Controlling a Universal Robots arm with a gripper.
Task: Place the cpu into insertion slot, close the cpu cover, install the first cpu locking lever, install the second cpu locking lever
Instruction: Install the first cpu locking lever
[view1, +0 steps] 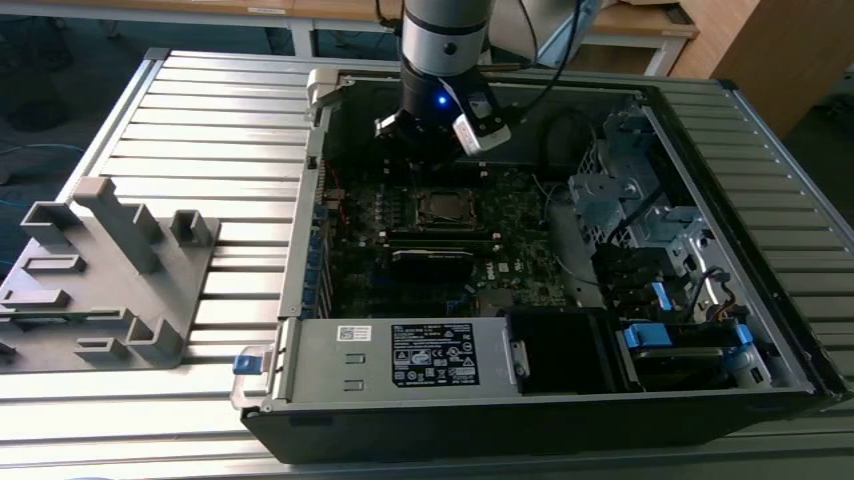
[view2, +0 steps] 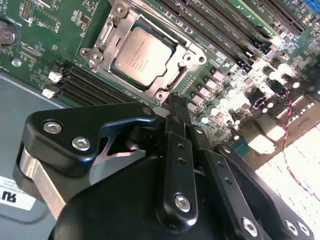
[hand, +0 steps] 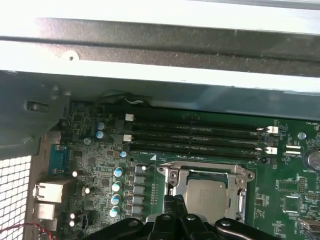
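- Bright, even light covers the slatted table (view1: 200, 120); the case interior (view1: 360, 140) sits in deep shadow.
- A blue indicator light (view1: 439, 99) glows on the arm.
- Glare washes out the perforated panel (view2: 295, 170) and the case wall (hand: 150, 70).
- The cpu (view2: 142, 52) reflects soft light.

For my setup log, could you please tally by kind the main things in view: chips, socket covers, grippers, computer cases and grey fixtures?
cpu: 1
cpu cover: 1
gripper: 1
computer case: 1
grey fixture: 1
Total: 5
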